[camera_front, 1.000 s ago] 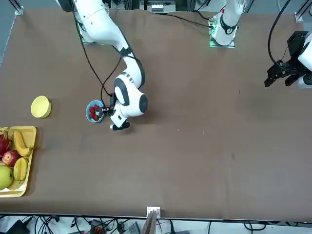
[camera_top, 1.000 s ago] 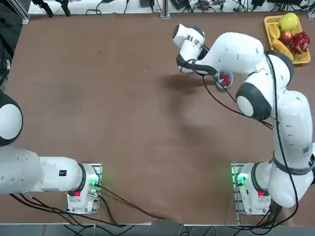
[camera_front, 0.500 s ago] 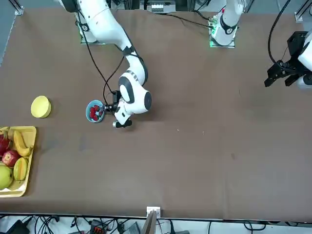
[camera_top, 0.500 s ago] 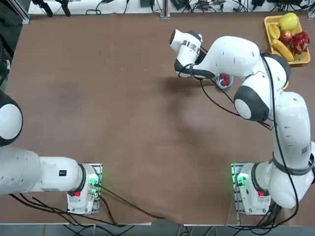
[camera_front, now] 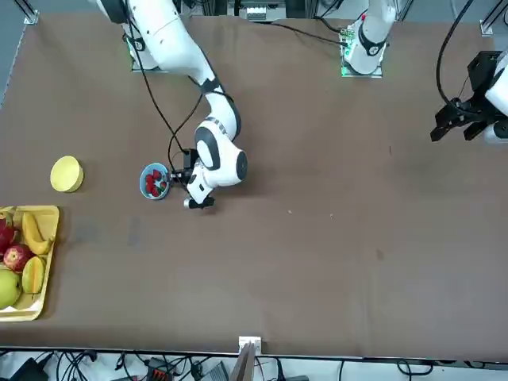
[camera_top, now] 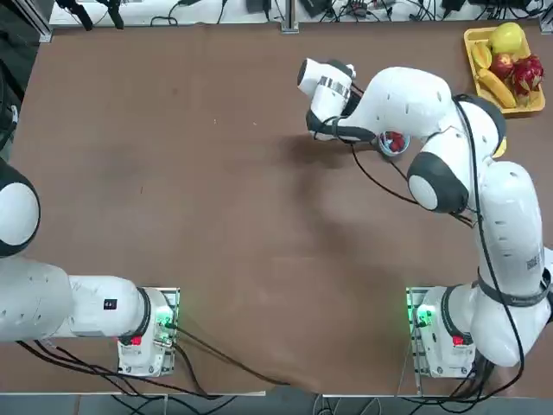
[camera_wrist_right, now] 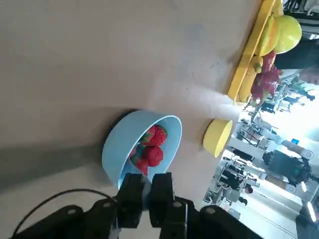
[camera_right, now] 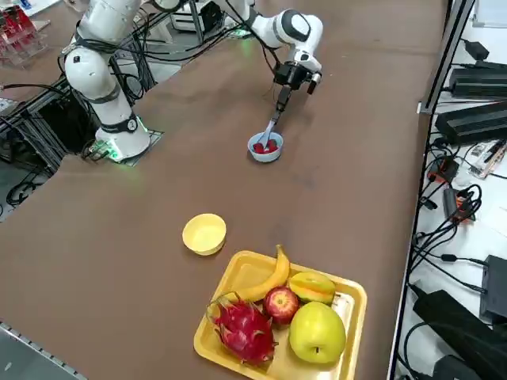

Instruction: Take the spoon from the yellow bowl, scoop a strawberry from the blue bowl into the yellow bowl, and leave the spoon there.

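Pale blue plastic runs down from the right pincer (camera_right: 290,81): the spoon (camera_right: 272,127) is pinched between its black fingers (camera_wrist_right: 130,191), which are closed on it but not fully shut, with the handle slanting down and the scoop end resting among the strawberries (camera_right: 265,146) in the blue bowl (camera_right: 265,148). Over the last second the wrist has barely moved, and the bowl still sits half under the forearm in the top view, with some of its rim and red fruit showing beside the arm (camera_top: 406,95). To my eye the spoon has been fetched and the scooping step is under way; whether a berry is actually on the scoop I cannot tell. Well apart from the blue bowl, the yellow bowl (camera_right: 204,233) sits with nothing in it on the brown counter (camera_right: 119,237), waiting for the berry and the spoon. Just beyond it, near the counter's corner, lies the yellow fruit tray (camera_right: 339,332) with a banana, an apple and a dragon fruit.
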Robot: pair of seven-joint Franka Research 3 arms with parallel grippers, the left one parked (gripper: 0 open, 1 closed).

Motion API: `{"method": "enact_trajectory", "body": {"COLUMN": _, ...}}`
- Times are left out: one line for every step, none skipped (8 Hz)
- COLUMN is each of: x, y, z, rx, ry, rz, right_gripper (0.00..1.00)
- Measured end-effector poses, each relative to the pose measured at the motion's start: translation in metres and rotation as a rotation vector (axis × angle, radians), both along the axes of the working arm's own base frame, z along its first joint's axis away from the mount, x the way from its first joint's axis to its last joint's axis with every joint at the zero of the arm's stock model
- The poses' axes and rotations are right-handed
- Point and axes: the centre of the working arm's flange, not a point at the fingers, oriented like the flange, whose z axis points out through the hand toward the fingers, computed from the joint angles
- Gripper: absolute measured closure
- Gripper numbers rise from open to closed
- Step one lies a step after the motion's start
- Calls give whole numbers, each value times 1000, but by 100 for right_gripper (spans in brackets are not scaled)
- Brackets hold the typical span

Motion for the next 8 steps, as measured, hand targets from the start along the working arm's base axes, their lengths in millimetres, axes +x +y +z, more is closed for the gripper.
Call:
{"method": "enact_trajectory", "body": {"x": -1, "y": -2, "z": -4, "rx": -18, "ry": 0, "rz": -1, "right_gripper": 89}}
{"method": "enact_trajectory", "body": {"x": -2, "y": -3, "z": -6, "rx": -31, "ry": 2, "rz": -4, "right_gripper": 89}}
{"method": "enact_trajectory", "body": {"x": -3, "y": -2, "z": -6, "rx": -40, "ry": 2, "rz": 0, "right_gripper": 89}}
{"method": "enact_trajectory", "body": {"x": -5, "y": 0, "z": -7, "rx": -48, "ry": -3, "rz": 3, "right_gripper": 89}}
{"method": "enact_trajectory", "body": {"x": -7, "y": 2, "z": -8, "rx": -54, "ry": -13, "rz": 2, "right_gripper": 89}}
{"method": "enact_trajectory", "body": {"x": -8, "y": 3, "z": -9, "rx": -62, "ry": -21, "rz": 7, "right_gripper": 89}}
{"method": "enact_trajectory", "body": {"x": -10, "y": 5, "z": -10, "rx": -76, "ry": -25, "rz": 15, "right_gripper": 89}}
{"method": "enact_trajectory", "body": {"x": -13, "y": 7, "z": -12, "rx": -91, "ry": -24, "rz": 21, "right_gripper": 89}}
